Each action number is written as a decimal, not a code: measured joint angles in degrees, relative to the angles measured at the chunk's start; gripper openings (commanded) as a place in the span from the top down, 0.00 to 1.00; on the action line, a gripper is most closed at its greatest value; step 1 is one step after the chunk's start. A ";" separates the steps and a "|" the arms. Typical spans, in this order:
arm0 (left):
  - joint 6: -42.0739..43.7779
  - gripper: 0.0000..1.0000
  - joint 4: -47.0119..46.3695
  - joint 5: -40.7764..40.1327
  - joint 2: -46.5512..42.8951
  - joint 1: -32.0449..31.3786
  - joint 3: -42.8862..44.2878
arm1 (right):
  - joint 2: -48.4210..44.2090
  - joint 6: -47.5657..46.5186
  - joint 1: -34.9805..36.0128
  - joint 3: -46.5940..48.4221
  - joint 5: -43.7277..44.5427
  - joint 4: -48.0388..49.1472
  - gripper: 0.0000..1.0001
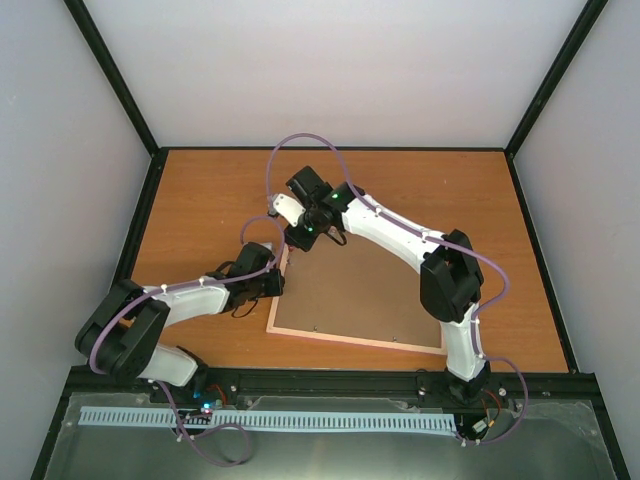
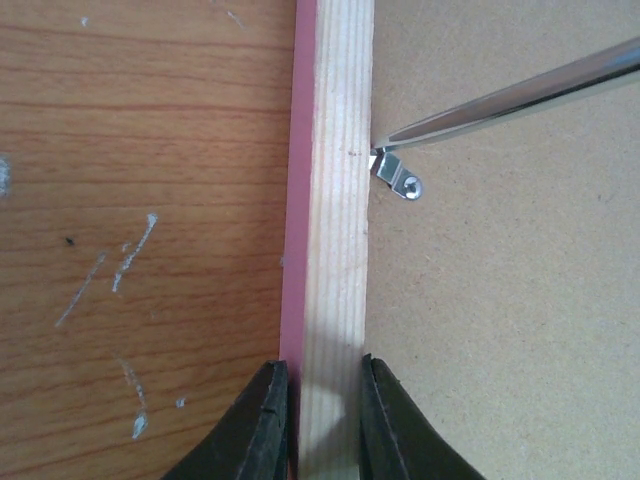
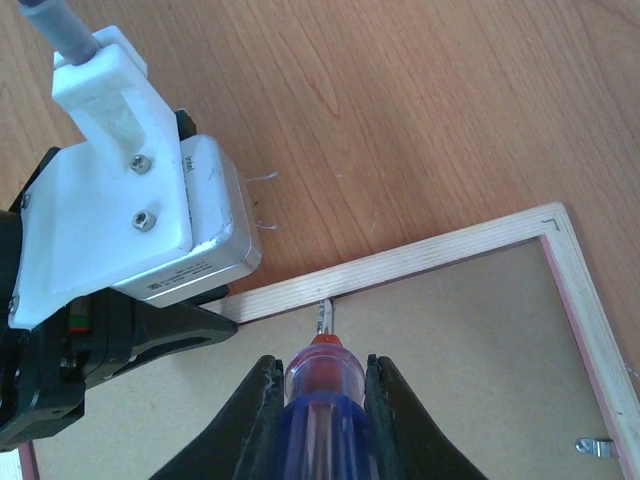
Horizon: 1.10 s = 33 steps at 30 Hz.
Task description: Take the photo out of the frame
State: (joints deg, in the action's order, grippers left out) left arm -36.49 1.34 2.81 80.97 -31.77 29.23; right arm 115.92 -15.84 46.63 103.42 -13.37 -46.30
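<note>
Left jaws clamp the frame [image 2: 335, 200] by its rail. Right jaws grasp the screwdriver [image 3: 322, 395], its tip at a metal clip [image 2: 400, 178].

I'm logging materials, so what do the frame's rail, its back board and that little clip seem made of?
The frame's rail looks like bare pale wood, grain visible, pink on its outer side. The back board seems brown fibreboard, matte and speckled. The clip looks like shiny metal.

Soft, even light fills my workspace, bright enough that my arms cast only faint shadows on the table [image 1: 200, 200], while a white glare streaks the screwdriver shaft [image 2: 520, 97] and my left fingers [image 2: 250, 435] look slightly blurred up close.
</note>
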 measured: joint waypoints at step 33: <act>-0.46 0.99 -1.99 -0.26 -1.66 0.00 -2.29 | 0.20 0.55 0.63 0.72 0.68 -1.55 0.97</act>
State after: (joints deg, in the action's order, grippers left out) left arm -36.95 -0.64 2.55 79.31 -31.77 26.94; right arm 116.11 -15.29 47.27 104.14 -12.69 -47.86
